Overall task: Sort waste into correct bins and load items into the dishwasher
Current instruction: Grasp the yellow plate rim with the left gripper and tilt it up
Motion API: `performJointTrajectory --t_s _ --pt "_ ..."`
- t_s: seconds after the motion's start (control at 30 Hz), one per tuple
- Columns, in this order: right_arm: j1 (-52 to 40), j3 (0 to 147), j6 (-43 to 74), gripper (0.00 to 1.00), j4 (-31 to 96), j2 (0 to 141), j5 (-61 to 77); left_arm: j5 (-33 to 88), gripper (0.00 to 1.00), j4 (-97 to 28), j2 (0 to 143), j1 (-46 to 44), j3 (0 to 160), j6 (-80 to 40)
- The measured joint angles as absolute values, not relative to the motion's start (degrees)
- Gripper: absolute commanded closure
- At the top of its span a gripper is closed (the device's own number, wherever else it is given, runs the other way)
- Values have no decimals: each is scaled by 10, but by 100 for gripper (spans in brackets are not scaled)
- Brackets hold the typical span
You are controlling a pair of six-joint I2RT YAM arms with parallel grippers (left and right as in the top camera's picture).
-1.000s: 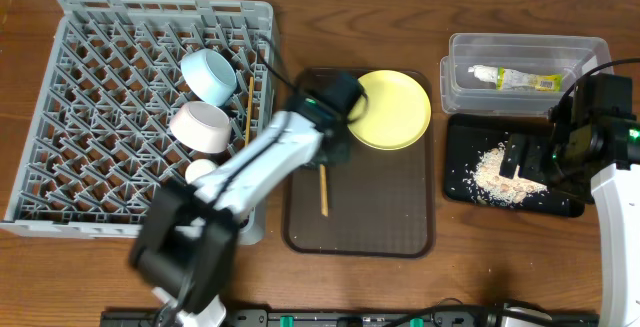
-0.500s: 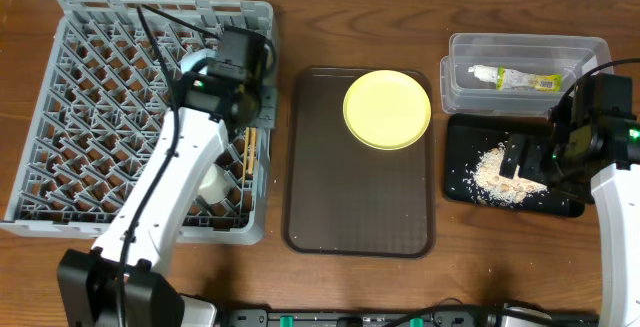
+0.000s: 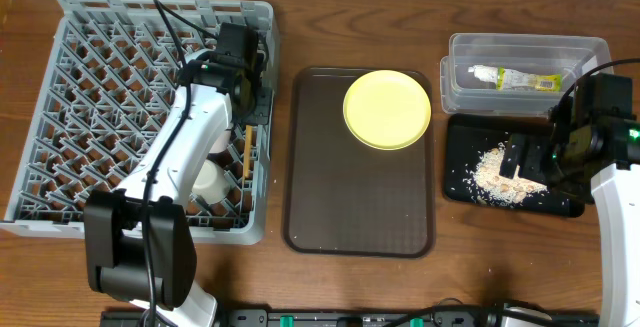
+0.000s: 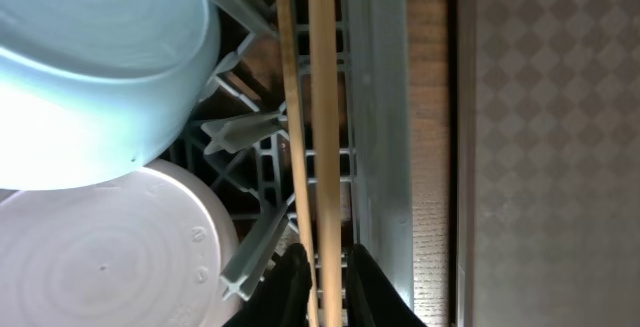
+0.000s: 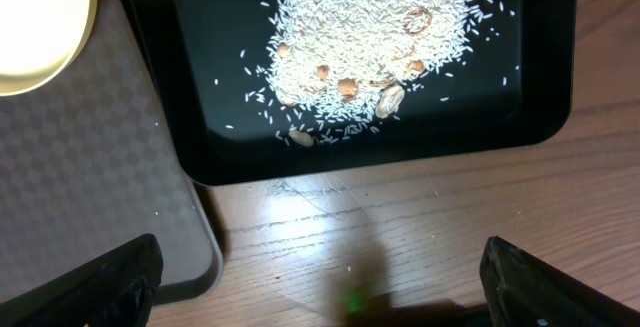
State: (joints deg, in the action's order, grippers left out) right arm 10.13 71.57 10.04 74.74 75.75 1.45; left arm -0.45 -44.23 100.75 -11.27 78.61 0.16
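- The left gripper [image 4: 322, 267] is opening its jaws around a wooden chopstick [image 4: 322, 117], which lies along the right edge of the grey dish rack [image 3: 90, 87].
- A second chopstick [image 4: 285, 117] lies just beside it. A light blue bowl [image 4: 90, 67] and a white bowl [image 4: 100, 257] sit close on the other side.
- To do this step well, I would keep the stick parallel to its mate and lower it until the rack's ribs carry it. Opening only then should stop it slipping through the grid or rolling onto the brown tray [image 3: 360, 197].
- The right gripper [image 5: 320, 282] hangs with its jaws wide apart near the black tray [image 5: 540, 87] of spilled rice [image 5: 370, 57].
- The yellow plate [image 3: 387, 109] rests on the brown tray, not yet loaded.
- The tube [image 3: 515, 79] in the clear bin [image 3: 530, 47] has a yellow-green label, but its print is too small to read. No other writing shows.
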Motion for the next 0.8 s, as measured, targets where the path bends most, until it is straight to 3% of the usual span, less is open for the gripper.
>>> performJointTrajectory --t_s 0.4,0.8 --pt "101 716 100 1 748 757 15 36 31 -430 936 -156 786 2" --pt "101 716 100 1 751 757 15 76 28 -278 981 -351 787 9"
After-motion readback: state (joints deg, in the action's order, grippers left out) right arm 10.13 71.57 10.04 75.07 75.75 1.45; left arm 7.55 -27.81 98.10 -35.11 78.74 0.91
